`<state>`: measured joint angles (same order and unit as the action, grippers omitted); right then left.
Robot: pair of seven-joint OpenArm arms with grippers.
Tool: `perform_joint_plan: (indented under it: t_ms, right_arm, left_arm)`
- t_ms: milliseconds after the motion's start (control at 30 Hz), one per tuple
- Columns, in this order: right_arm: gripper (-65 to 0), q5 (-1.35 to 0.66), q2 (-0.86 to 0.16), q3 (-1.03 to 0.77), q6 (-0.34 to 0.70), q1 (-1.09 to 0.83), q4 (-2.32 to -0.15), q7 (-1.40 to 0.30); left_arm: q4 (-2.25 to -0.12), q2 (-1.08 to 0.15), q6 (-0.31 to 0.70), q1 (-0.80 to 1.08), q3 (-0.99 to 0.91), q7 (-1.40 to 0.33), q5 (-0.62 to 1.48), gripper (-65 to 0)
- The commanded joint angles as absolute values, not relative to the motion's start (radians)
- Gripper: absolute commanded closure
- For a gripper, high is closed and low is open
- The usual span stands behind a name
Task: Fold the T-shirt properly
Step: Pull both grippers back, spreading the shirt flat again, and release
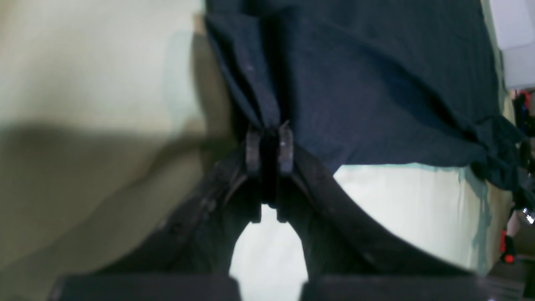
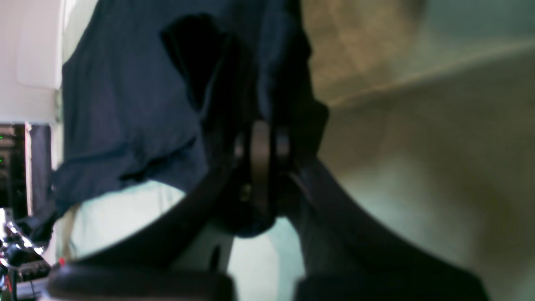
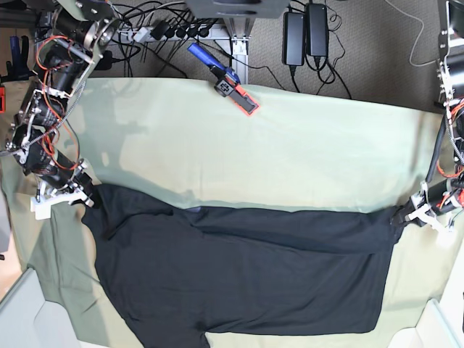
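T-shirt (image 3: 246, 279) first: it's laid out flat and black on the pale green cloth (image 3: 290, 152) that covers the worktop, stretched sideways, with its long axis running straight across from one arm to the other. The upper band looks like it's already been doubled over toward the middle, though the exact layers can't be made out.

Going left to right in the base view. At the shirt's left end the right gripper (image 3: 81, 194) is found, jaws pressed together with a bunched corner of black fabric pinched between them; that's backed up by its own wrist camera (image 2: 261, 146), where cloth is seen wadded around the tips. At the shirt's right end the left gripper (image 3: 407, 214) is parked, jaws also closed down on a gathered pleat of the shirt's edge (image 1: 269, 142).

So the shirt is held taut at both upper corners, one per arm, neither really nearer than the other. The body of it lies below the line between the two grips, toward the near edge of the worktop. Probably both corners get carried the other way together, across the long axis.
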<state>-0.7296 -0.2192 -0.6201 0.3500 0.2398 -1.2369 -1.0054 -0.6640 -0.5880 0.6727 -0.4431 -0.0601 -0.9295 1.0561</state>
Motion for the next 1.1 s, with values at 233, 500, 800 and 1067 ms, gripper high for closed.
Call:
perform_joint_plan:
  t_ms: [233,500,800,1067]
  right_arm:
    - [0.0,-0.799,-0.319,-0.596,0.446,0.152,-1.269,-1.026]
    - [0.0,-0.856,-0.405,-0.596,0.455,0.018,-1.342,-1.052]
    - [0.0,-0.87,-0.462,-0.596,0.455,-0.153,-1.439,-1.056]
    - [0.0,-0.871,-0.466,-0.596,0.454,-0.279,-1.51,-1.059]
  left_arm:
    - [-0.798,-0.673,0.698,-0.406,-0.065,-1.056,1.191,0.0]
    - [-0.954,-0.748,0.698,-0.286,-0.065,-1.108,1.272,0.0]
    - [-1.104,-0.837,0.698,-0.088,-0.065,-1.132,1.335,0.0]
    - [-1.195,-0.867,0.698,0.019,-0.066,-1.151,1.354,0.0]
